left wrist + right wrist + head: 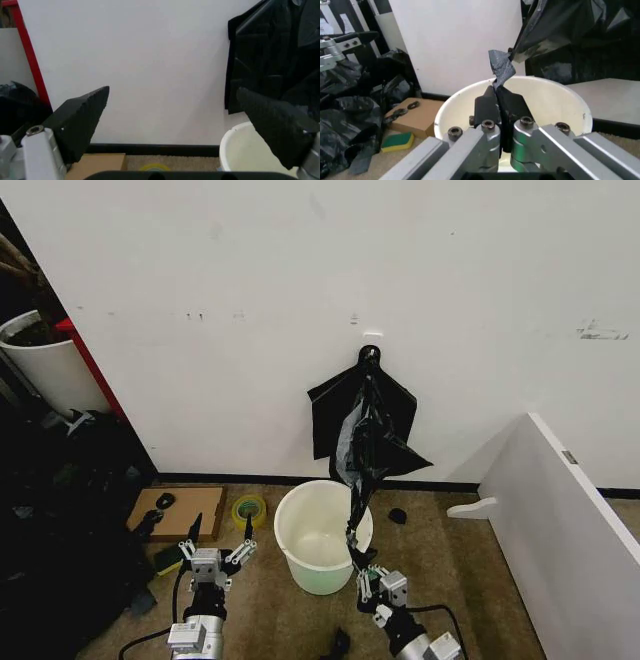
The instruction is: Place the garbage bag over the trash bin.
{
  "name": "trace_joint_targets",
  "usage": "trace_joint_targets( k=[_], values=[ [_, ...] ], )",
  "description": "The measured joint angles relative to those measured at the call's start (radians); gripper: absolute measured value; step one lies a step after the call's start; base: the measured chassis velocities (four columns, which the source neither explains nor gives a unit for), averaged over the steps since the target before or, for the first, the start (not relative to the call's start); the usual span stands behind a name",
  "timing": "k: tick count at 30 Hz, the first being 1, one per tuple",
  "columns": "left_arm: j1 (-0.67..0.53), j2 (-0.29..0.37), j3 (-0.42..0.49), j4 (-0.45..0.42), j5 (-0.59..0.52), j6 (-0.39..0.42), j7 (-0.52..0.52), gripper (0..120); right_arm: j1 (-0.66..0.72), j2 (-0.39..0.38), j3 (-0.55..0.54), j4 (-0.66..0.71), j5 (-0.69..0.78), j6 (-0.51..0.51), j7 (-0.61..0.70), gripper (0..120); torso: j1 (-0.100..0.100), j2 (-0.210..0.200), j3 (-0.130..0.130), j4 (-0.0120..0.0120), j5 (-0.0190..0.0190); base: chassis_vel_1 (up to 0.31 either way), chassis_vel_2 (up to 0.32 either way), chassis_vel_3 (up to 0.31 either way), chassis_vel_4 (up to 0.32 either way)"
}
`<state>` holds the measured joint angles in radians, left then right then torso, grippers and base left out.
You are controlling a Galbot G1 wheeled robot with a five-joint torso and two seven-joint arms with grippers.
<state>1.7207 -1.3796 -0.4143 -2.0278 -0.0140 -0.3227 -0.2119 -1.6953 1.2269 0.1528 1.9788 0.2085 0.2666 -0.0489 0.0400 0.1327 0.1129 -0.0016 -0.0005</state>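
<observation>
— Right gripper (355,559)?
— Pinched tight on the lower corner of the bag (368,435), which hangs from a wall hook above the bin (318,548).
— Left gripper (218,547)?
— Fingers spread wide, holding nothing, just left of the bin.

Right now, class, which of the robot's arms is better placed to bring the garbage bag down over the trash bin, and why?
The right. Its hand is shut on the garbage bag at the trash bin rim. The left hand is open, beside the bin, holding nothing.
</observation>
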Motion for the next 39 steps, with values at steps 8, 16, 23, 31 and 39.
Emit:
trace_joint_targets(
  k=[8, 16, 23, 31, 39],
  values=[
    [-0.002, 0.003, 0.002, 0.003, -0.002, 0.000, 0.000, 100, -0.001, 0.002, -0.007, 0.000, -0.007, 0.004, 0.001, 0, 0.000, 0.000, 0.000, 0.0000, 0.0000, 0.000, 0.000, 0.000, 0.000],
    [-0.020, 0.058, 0.023, -0.016, -0.088, 0.029, 0.017, 100, 0.029, 0.008, 0.000, 0.000, 0.000, -0.002, 0.010, 0, 0.000, 0.000, 0.000, 0.0001, 0.0000, 0.000, 0.000, 0.000, 0.000],
    [-0.178, 0.287, 0.116, -0.074, -0.353, 0.120, 0.074, 100, 0.086, 0.035, 0.004, 0.024, 0.034, -0.048, 0.031, 0, 0.000, 0.000, 0.000, -0.0007, -0.0006, 0.000, 0.000, 0.000, 0.000],
    [-0.338, 0.411, 0.166, -0.078, -0.559, 0.186, 0.105, 100, 0.148, 0.020, -0.041, 0.015, 0.054, -0.073, 0.035, 0, 0.000, 0.000, 0.000, 0.0004, -0.0002, 0.000, 0.000, 0.000, 0.000],
    [-0.636, 0.448, 0.380, 0.022, -0.656, 0.241, 0.091, 100, 0.136, 0.037, -0.022, 0.015, 0.048, -0.075, 0.036, 0, 0.000, 0.000, 0.000, 0.0000, -0.0001, 0.000, 0.000, 0.000, 0.000]
  ],
)
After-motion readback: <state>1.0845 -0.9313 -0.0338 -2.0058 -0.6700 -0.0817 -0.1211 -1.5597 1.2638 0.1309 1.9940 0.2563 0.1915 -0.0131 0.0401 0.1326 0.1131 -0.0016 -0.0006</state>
